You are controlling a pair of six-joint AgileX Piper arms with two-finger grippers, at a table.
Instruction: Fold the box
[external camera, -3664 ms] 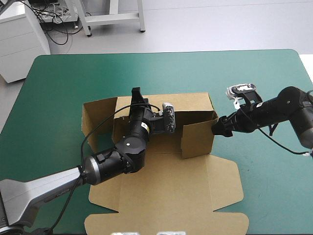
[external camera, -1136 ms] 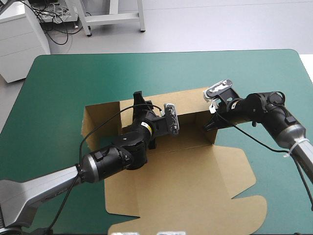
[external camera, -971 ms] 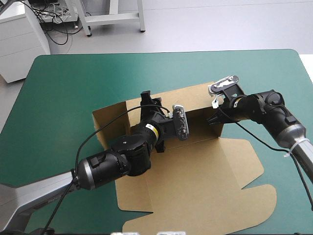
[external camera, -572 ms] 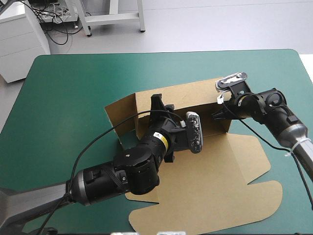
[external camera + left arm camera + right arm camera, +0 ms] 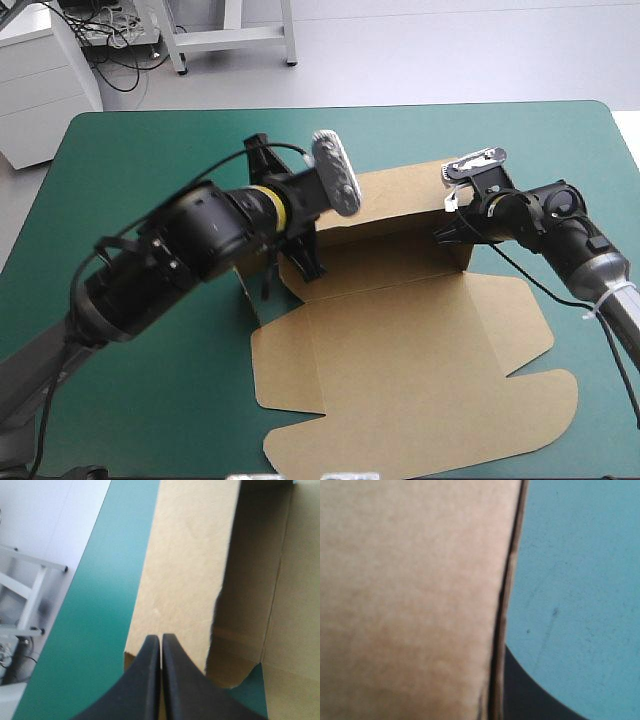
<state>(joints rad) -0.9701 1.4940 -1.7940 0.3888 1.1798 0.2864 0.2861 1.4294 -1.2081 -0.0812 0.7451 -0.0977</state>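
Teal-green table cover (image 5: 130, 180) lies under a cut sheet of brown cardboard, the box (image 5: 400, 340), which sits askew right of the table's middle. Its broad lid panel lies flat toward the near edge and one long wall stands raised along its far side. The left gripper (image 5: 305, 262) hangs over the box's left end. In the left wrist view its tips (image 5: 161, 639) meet in a pointed arch with nothing between them, above a torn-edged flap of the box (image 5: 185, 570). The right gripper (image 5: 443, 232) clamps the raised wall's right end. In its own view the board (image 5: 405, 595) fills one side, with one black finger (image 5: 520, 690) against the sheet's edge.
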